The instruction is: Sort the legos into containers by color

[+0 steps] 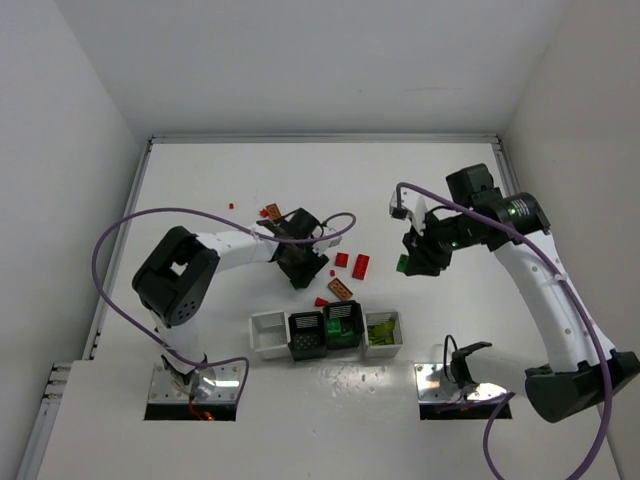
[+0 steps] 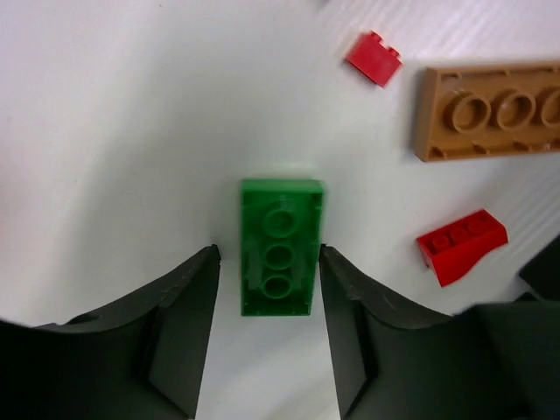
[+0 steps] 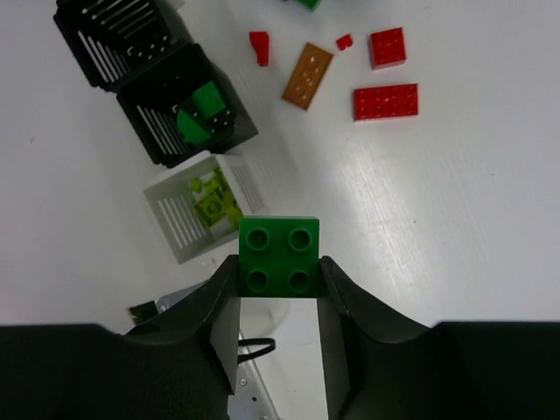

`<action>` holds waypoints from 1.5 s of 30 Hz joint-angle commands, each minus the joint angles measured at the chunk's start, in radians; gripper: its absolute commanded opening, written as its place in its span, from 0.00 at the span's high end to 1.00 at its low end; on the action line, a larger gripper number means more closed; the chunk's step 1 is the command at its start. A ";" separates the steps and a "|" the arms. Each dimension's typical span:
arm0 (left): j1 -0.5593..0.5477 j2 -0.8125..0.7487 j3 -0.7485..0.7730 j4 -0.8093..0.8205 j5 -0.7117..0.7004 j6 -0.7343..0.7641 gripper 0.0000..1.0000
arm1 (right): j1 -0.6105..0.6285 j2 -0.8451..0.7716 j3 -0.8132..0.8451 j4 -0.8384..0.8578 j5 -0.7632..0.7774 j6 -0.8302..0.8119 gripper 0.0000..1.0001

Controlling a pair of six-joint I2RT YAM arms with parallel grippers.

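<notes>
My left gripper point(image 2: 269, 252) is low over the table, open, its jaws on either side of a green lego point(image 2: 280, 210) that lies hollow side up. A gap shows at the left finger, while the right finger is close against the brick. My right gripper point(image 3: 280, 267) is shut on a square green four-stud lego point(image 3: 279, 254) and holds it in the air right of the loose pile point(image 1: 402, 263). The containers stand in a row: a white one point(image 1: 268, 335), a black one point(image 1: 306, 335), a black one with green legos point(image 1: 342, 325), and a white one with yellow-green pieces point(image 1: 383, 333).
Loose on the table lie red legos point(image 1: 361, 266) point(image 1: 341, 259) point(image 1: 321, 301) and orange-brown plates point(image 1: 341, 289) point(image 1: 271, 211). Beside my left jaws sit an orange-brown plate point(image 2: 490, 111), a small red brick point(image 2: 374, 58) and a red slope point(image 2: 461, 245). White walls enclose the table.
</notes>
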 commanded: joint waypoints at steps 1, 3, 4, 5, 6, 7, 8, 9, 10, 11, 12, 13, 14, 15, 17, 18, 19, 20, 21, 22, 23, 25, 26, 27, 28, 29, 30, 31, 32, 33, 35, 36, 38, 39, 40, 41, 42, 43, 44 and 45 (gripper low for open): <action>-0.008 0.050 0.015 0.004 -0.046 -0.022 0.46 | 0.011 -0.002 -0.020 -0.083 -0.053 -0.110 1.00; 0.010 0.061 0.024 0.004 -0.046 -0.022 0.60 | 0.020 -0.002 -0.020 -0.092 -0.064 -0.131 1.00; 0.038 0.072 0.035 0.013 -0.022 -0.032 0.66 | 0.031 -0.002 -0.031 -0.092 -0.064 -0.131 1.00; 0.056 0.085 0.035 0.014 -0.008 -0.032 0.68 | 0.043 -0.002 -0.040 -0.078 -0.064 -0.131 1.00; 0.091 0.098 0.044 0.014 0.014 -0.044 0.70 | 0.043 0.013 -0.040 -0.069 -0.052 -0.131 1.00; 0.092 0.098 0.045 0.014 0.014 -0.044 0.70 | 0.057 0.024 -0.040 -0.058 -0.052 -0.140 1.00; 0.131 0.107 0.057 0.014 0.037 -0.056 0.71 | 0.066 0.034 -0.040 -0.058 -0.052 -0.140 1.00; 0.153 0.107 0.057 0.014 0.051 -0.056 0.71 | 0.084 0.045 -0.040 -0.058 -0.052 -0.140 1.00; 0.176 0.107 0.070 0.014 0.066 -0.070 0.72 | 0.097 0.063 -0.040 -0.049 -0.052 -0.140 1.00; 0.226 0.107 0.080 0.014 0.106 -0.082 0.72 | 0.130 0.064 -0.040 -0.031 -0.052 -0.140 1.00; 0.254 0.086 0.080 0.014 0.124 -0.082 0.72 | 0.149 0.076 -0.040 -0.014 -0.052 -0.131 1.00; 0.279 0.073 0.092 0.014 0.147 -0.091 0.74 | 0.170 0.076 -0.040 0.005 -0.052 -0.116 1.00; 0.303 0.061 0.104 0.014 0.170 -0.091 0.74 | 0.192 0.094 -0.049 0.031 -0.043 -0.116 1.00; 0.349 0.043 0.133 0.014 0.199 -0.091 0.74 | 0.239 0.120 -0.049 0.041 -0.030 -0.105 1.00; 0.412 -0.022 0.163 0.014 0.230 -0.101 0.74 | 0.284 0.146 -0.058 0.055 -0.021 -0.096 1.00; 0.429 -0.046 0.188 0.014 0.255 -0.101 0.74 | 0.330 0.165 -0.058 0.072 -0.012 -0.096 1.00; 0.444 -0.069 0.198 0.014 0.267 -0.111 0.74 | 0.353 0.165 -0.072 0.083 0.002 -0.096 1.00; 0.469 -0.113 0.207 0.014 0.276 -0.121 0.74 | 0.376 0.177 -0.086 0.109 0.013 -0.096 1.00; 0.480 -0.135 0.218 0.001 0.296 -0.121 0.74 | 0.420 0.192 -0.098 0.124 0.038 -0.096 1.00; 0.490 -0.157 0.218 0.001 0.308 -0.121 0.74 | 0.442 0.206 -0.098 0.140 0.055 -0.067 1.00; 0.500 -0.196 0.218 -0.009 0.318 -0.131 0.74 | 0.460 0.223 -0.098 0.156 0.068 -0.056 1.00; 0.523 -0.235 0.218 -0.019 0.351 -0.144 0.74 | 0.508 0.255 -0.098 0.169 0.091 -0.056 1.00; 0.523 -0.252 0.206 -0.019 0.365 -0.144 0.74 | 0.523 0.275 -0.098 0.184 0.091 -0.056 1.00; 0.538 -0.270 0.206 -0.019 0.376 -0.153 0.74 | 0.537 0.275 -0.098 0.193 0.106 -0.056 1.00; 0.553 -0.307 0.192 -0.019 0.397 -0.165 0.74 | 0.564 0.289 -0.098 0.207 0.121 -0.056 1.00; 0.553 -0.324 0.177 -0.019 0.407 -0.165 0.74 | 0.575 0.307 -0.098 0.207 0.122 -0.056 1.00; 0.569 -0.341 0.176 -0.028 0.417 -0.174 0.74 | 0.586 0.318 -0.098 0.218 0.135 -0.056 1.00; 0.584 -0.370 0.161 -0.028 0.430 -0.183 0.74 | 0.604 0.329 -0.098 0.218 0.147 -0.056 1.00; 0.584 -0.382 0.147 -0.028 0.442 -0.184 0.74 | 0.614 0.329 -0.098 0.218 0.148 -0.056 0.99; 0.599 -0.396 0.134 -0.028 0.456 -0.196 0.74 | 0.614 0.352 -0.107 0.227 0.158 -0.056 0.97; 0.625 -0.421 0.133 -0.028 0.468 -0.196 0.74 | 0.637 0.366 -0.107 0.236 0.169 -0.047 0.93; 0.635 -0.442 0.124 -0.028 0.468 -0.206 0.74 | 0.637 0.366 -0.107 0.245 0.183 -0.047 0.89; 0.659 -0.467 0.124 -0.028 0.489 -0.207 0.74 | 0.646 0.389 -0.107 0.255 0.192 -0.036 0.81; 0.668 -0.491 0.124 -0.016 0.489 -0.207 0.74 | 0.646 0.389 -0.107 0.255 0.204 -0.022 0.70; 0.681 -0.502 0.124 -0.006 0.515 -0.207 0.74 | 0.646 0.401 -0.098 0.267 0.218 -0.010 0.64; 0.681 -0.511 0.133 -0.006 0.525 -0.207 0.74 | 0.646 0.401 -0.098 0.267 0.218 0.001 0.59; 0.681 -0.511 0.133 -0.006 0.525 -0.207 0.74 | 0.646 0.401 -0.088 0.279 0.229 0.013 0.51; 0.690 -0.526 0.133 -0.006 0.525 -0.207 0.74 | 0.646 0.401 -0.087 0.279 0.240 0.013 0.48; 0.690 -0.539 0.133 -0.006 0.535 -0.207 0.74 | 0.646 0.410 -0.087 0.288 0.249 0.022 0.46; 0.690 -0.539 0.133 -0.006 0.536 -0.207 0.74 | 0.646 0.410 -0.087 0.288 0.249 0.022 0.46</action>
